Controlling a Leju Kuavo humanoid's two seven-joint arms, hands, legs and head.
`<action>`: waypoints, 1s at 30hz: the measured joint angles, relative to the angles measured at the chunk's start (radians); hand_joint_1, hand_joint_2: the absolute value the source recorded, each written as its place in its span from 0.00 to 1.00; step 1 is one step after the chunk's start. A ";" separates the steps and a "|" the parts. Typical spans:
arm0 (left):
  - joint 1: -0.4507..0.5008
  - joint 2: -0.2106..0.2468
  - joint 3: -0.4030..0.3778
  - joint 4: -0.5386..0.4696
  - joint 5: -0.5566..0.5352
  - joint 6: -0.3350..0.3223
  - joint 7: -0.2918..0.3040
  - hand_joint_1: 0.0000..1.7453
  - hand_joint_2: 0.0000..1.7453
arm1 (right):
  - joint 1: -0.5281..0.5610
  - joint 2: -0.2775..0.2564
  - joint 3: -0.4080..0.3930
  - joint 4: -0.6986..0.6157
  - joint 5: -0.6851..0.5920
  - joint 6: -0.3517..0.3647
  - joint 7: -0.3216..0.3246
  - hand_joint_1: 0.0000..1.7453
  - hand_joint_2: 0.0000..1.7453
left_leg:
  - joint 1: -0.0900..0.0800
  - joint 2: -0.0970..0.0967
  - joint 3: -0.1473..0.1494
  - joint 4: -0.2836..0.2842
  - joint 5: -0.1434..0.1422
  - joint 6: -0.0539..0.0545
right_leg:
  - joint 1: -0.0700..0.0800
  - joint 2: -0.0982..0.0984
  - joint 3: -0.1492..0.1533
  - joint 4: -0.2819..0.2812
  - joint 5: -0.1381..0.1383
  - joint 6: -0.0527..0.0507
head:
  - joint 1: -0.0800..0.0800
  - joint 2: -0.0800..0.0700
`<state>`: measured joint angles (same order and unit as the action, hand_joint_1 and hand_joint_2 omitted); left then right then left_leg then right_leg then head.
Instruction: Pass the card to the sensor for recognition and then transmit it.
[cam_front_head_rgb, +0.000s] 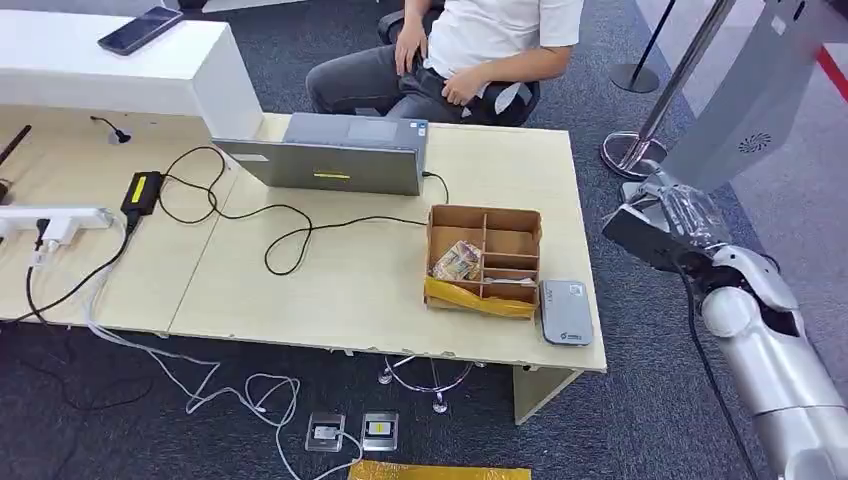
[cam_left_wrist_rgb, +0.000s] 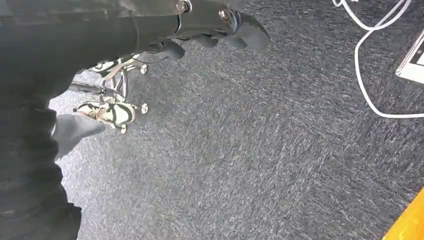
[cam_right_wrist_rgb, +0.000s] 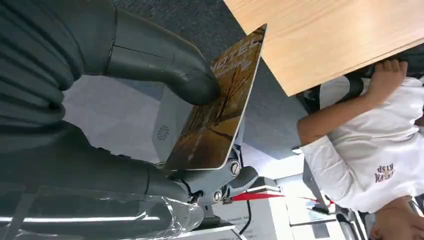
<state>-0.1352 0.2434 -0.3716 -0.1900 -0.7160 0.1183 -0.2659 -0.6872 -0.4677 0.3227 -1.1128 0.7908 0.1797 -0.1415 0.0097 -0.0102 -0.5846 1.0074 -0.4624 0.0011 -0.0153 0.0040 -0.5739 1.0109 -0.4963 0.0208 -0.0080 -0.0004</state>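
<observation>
So my right hand (cam_right_wrist_rgb: 150, 125) pinches the card (cam_right_wrist_rgb: 220, 105) flat, face free for the sensor (cam_front_head_rgb: 566, 312) at 9 o'clock; left hand (cam_left_wrist_rgb: 220, 25) hangs curled, empty.

Even, bright room light falls on the pale wooden desk (cam_front_head_rgb: 380, 270), leaving soft, faint shadows. The glossy brown card (cam_right_wrist_rgb: 220, 105) shows mild glare, and the grey carpet floor (cam_left_wrist_rgb: 260, 150) looks slightly streaked with blur.

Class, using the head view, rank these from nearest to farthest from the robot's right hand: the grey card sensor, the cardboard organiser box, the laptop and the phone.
Measured from the right hand, off the table's right end:
1. Grey card sensor, at the table's near right corner.
2. Cardboard organiser box, just left of the sensor.
3. Laptop, mid-table at the far edge.
4. Phone, on the white counter, far left.
</observation>
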 joint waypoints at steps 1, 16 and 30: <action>0.000 0.000 0.000 0.000 -0.003 0.001 0.000 0.00 1.00 | 0.002 0.000 0.000 -0.005 0.003 0.004 0.001 1.00 1.00 | 0.000 0.000 0.000 0.000 0.000 0.000 | 0.000 0.000 0.000 0.000 0.000 0.000 | 0.000 0.000; -0.001 -0.001 0.010 0.000 -0.016 0.003 0.000 0.00 1.00 | 0.055 0.002 -0.026 -0.046 0.017 0.024 0.007 1.00 1.00 | 0.000 0.000 0.000 0.000 0.000 0.000 | 0.000 0.000 0.000 0.000 0.000 0.000 | 0.000 0.000; -0.003 -0.001 0.024 0.000 -0.029 -0.005 0.001 0.00 1.00 | 0.101 0.003 -0.038 -0.059 0.029 0.045 0.023 1.00 1.00 | 0.000 0.000 0.000 0.000 0.000 0.000 | 0.000 0.000 0.000 0.000 0.000 0.000 | 0.000 0.000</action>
<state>-0.1379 0.2426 -0.3475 -0.1896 -0.7454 0.1137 -0.2647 -0.5862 -0.4650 0.2846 -1.1715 0.8198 0.2247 -0.1183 0.0097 -0.0101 -0.5846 1.0074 -0.4624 0.0011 -0.0153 0.0041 -0.5740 1.0108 -0.4964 0.0208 -0.0080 -0.0004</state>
